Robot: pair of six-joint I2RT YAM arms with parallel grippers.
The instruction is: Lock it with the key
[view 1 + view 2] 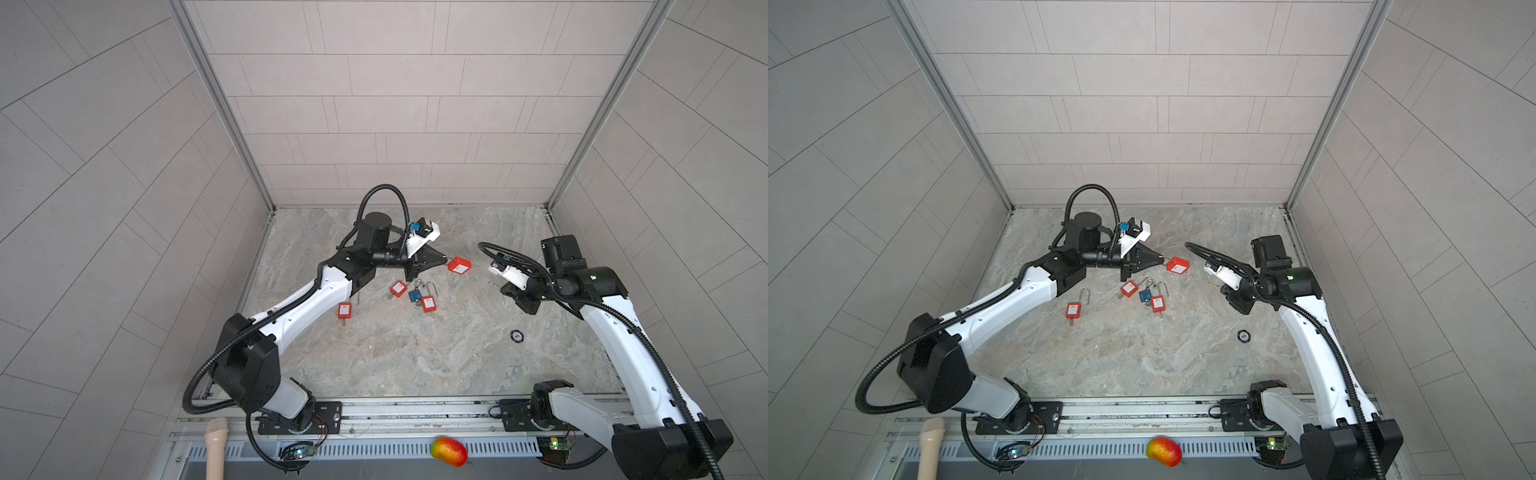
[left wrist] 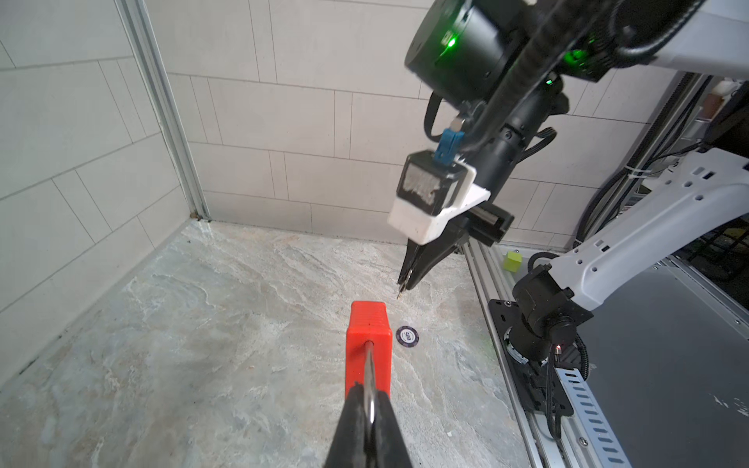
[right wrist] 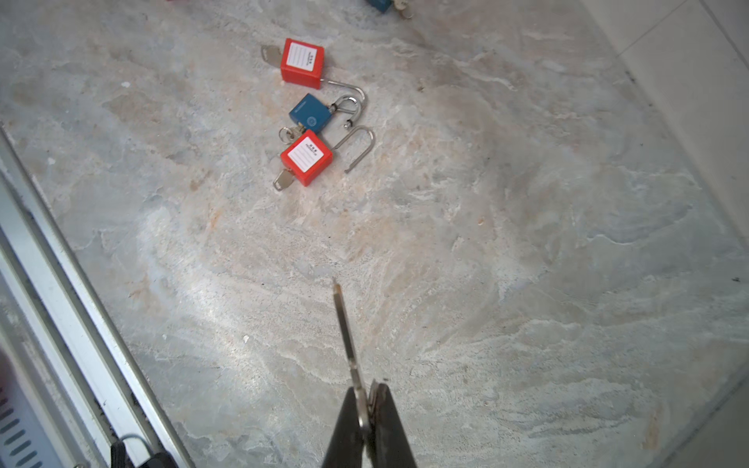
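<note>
Left gripper (image 2: 369, 399) is pinching the red padlock (image 2: 369, 336) by its shackle (image 2: 369, 375) only. The body hangs clear of the table (image 1: 415, 357), centre-far. Right gripper (image 3: 367, 399) is pressed together on the key (image 3: 344, 324), blade sticking out ahead, well apart from the lock and to its right.

Risks as you close in:
- The lock can pivot on that thin shackle when the key tip pushes it, because nothing else backs the body.
- The key is held at its head only, so a missed entry can twist it or slip it in the jaws.
- No view shows the keyway, so your alignment is a guess.
- A dropped lock lands by the spare padlocks (image 1: 428, 304) just nearer. Don't mix them up.
</note>
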